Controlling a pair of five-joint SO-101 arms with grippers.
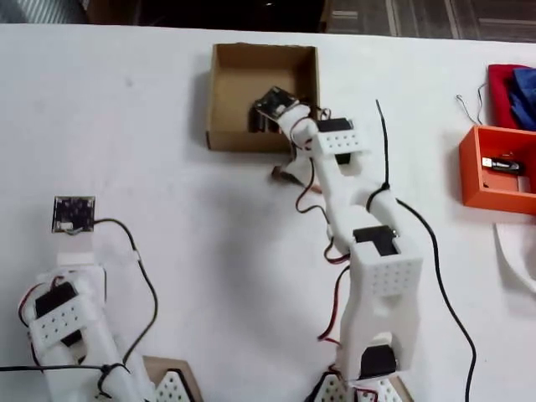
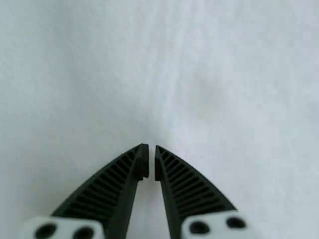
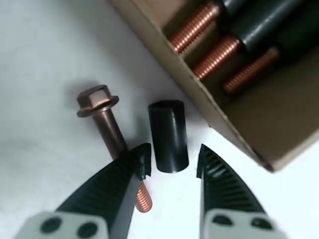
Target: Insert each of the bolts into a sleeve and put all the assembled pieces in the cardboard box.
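Right gripper (image 3: 173, 159) released, jaws straddling black cylindrical sleeve (image 3: 168, 134), axis in line with its reach. Copper flanged bolt (image 3: 107, 124) parallel, just beside. Both outside brown cardboard box (image 1: 239, 88), 5 o'clock side. Left gripper (image 2: 151, 162) clenched, empty, farther.

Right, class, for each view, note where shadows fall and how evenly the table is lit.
High view: table brightly, evenly lit, with a faint soft shadow beside the right arm. Left wrist view: plain even light around the left gripper. Right wrist view: soft shadows beside the bolt and sleeve; box interior dimmer.
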